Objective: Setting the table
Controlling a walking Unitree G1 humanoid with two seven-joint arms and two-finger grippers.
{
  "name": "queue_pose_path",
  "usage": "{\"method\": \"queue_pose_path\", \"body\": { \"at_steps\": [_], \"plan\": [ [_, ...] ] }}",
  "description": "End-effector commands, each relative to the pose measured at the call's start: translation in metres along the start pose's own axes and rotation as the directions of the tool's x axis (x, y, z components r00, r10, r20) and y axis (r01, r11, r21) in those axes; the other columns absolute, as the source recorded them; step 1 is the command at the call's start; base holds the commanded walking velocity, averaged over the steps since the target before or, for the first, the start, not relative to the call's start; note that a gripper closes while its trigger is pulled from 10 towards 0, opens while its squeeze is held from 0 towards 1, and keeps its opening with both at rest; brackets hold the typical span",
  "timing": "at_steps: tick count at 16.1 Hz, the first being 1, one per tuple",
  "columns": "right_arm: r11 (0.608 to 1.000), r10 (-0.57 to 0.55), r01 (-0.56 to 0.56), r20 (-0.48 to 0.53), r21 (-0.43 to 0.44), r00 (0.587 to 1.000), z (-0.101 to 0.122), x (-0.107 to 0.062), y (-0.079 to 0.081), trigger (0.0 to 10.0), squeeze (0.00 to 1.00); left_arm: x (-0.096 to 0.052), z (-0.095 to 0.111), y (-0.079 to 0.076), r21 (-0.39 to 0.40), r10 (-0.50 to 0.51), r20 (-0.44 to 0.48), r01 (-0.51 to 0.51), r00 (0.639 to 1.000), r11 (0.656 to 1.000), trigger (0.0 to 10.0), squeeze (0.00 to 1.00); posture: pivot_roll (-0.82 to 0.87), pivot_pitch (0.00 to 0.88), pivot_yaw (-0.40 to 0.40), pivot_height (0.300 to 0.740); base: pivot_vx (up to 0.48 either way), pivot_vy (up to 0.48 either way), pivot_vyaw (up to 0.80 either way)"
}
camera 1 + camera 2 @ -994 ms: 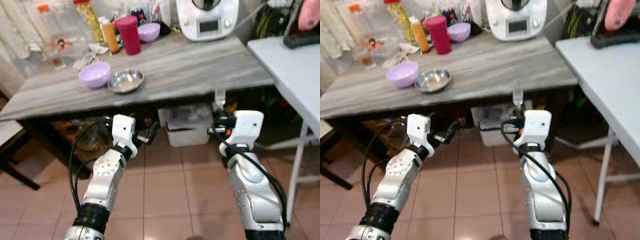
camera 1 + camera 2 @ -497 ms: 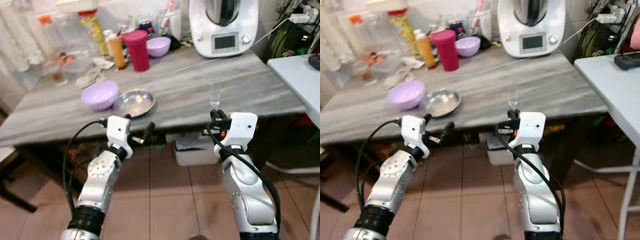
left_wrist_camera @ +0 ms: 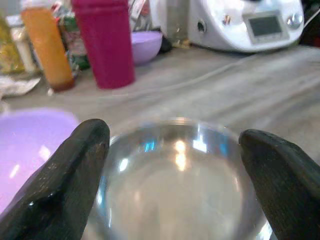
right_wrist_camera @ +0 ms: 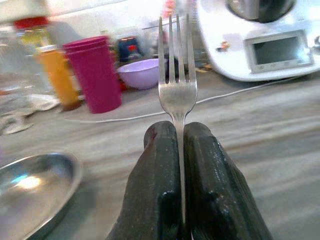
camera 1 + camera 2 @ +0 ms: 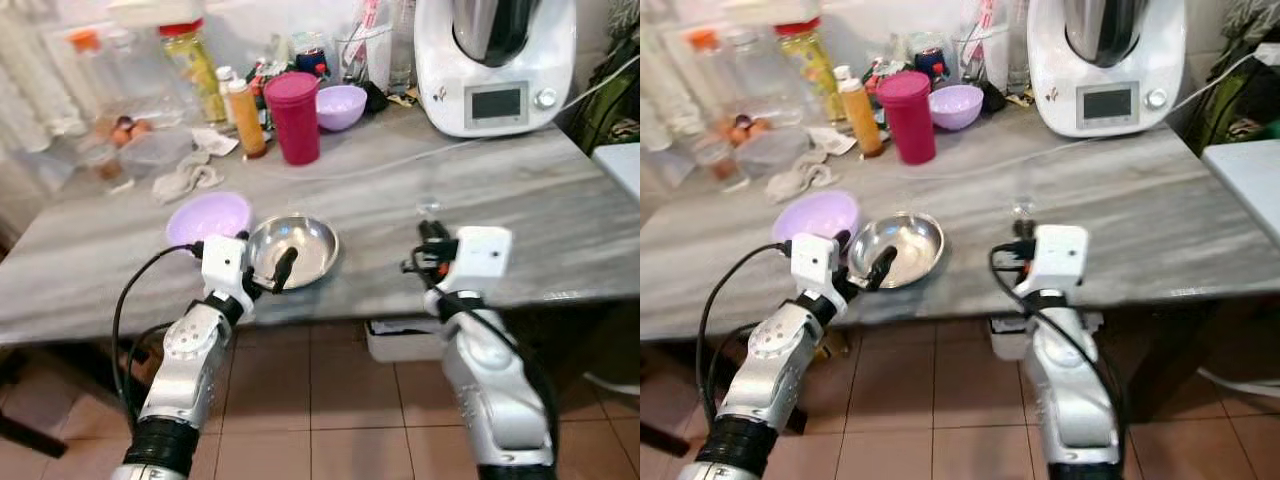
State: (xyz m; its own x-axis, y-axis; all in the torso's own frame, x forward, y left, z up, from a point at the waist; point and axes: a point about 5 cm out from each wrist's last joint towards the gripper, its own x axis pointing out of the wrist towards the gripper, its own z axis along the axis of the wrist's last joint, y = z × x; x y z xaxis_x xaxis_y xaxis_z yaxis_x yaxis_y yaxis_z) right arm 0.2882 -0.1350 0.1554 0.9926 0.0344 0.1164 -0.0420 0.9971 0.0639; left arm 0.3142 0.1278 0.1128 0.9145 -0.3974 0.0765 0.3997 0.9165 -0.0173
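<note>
Slim, slick steel fork (image 4: pixel 176 90) pinched level by its thin neck in the closed right hand (image 4: pixel 179 145) above the streaked grey worktop (image 5: pixel 560 240), liable to pivot or slide free when lowered, with left hand (image 3: pixel 175 150) spread wide before the shiny metal bowl (image 5: pixel 292 250).

On the tabletop (image 5: pixel 520 200), a metal dish (image 5: pixel 293 250) sat near the front edge, with a bowl (image 5: pixel 208 217) touching it at nine o'clock. A tumbler (image 5: pixel 296 117) stood at twelve o'clock from the dish, a second bowl (image 5: pixel 342 105) just beside it at two. A food processor (image 5: pixel 497 60) occupied the far right corner.
</note>
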Motion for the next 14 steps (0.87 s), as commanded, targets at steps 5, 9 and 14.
{"method": "queue_pose_path", "body": {
  "at_steps": [5,9,14],
  "plan": [
    [1.0,-0.023,0.023,0.005,-0.004,1.0,0.002,-0.002,-0.006,10.0,0.0,-0.021,0.002,0.007,0.042,0.016,-0.001,-0.016,1.0,0.999,10.0,0.0,-0.3,0.043,0.135,0.74,0.0,0.0,0.0],
    [0.998,-0.066,0.065,-0.02,-0.016,0.998,0.0,-0.001,-0.019,10.0,0.0,-0.037,0.001,0.008,0.09,-0.054,-0.03,0.057,0.998,0.994,10.0,0.0,-0.3,0.048,0.134,0.74,0.0,0.0,0.0],
    [0.981,-0.192,0.19,-0.08,-0.027,0.978,-0.002,0.003,-0.044,10.0,0.0,-0.048,0.0,0.0,0.078,-0.27,-0.072,0.275,0.96,0.958,10.0,0.0,-0.3,0.063,0.132,0.74,0.0,0.0,0.0]
  ]
}}
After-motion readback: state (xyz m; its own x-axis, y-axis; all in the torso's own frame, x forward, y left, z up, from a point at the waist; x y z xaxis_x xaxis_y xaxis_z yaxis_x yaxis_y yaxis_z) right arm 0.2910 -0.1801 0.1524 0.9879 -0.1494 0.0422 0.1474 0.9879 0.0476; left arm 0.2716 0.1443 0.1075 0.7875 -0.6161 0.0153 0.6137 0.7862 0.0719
